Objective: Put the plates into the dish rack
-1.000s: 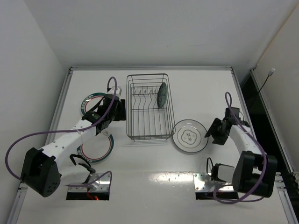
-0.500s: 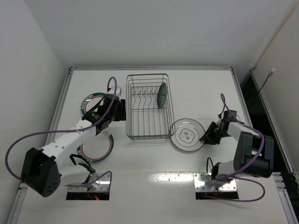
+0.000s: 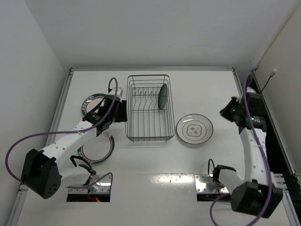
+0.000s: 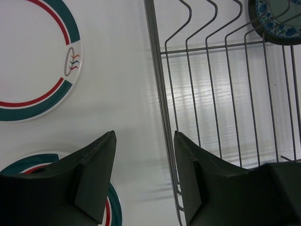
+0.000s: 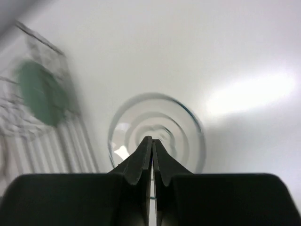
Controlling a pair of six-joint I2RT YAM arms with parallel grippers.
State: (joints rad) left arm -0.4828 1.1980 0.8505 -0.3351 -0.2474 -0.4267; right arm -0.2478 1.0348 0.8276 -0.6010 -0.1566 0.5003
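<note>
The dish rack stands mid-table with the blue-patterned plate upright in its far right corner. A white grey-rimmed plate lies flat to the rack's right. Two green-and-red-ringed plates lie flat at the left. My left gripper is open and empty at the rack's left rim, which runs just inside its right finger. My right gripper is raised to the right of the grey-rimmed plate, jaws shut with nothing between them.
A raised lip borders the table on the left, far and right sides. Cables loop from both arms. Two mounting plates with openings sit at the near edge beside the arm bases.
My right gripper closed and lifted up and to the right, away from the grey-rimmed plate's edge. That plate shifted slightly right and away. The left arm has not moved.
</note>
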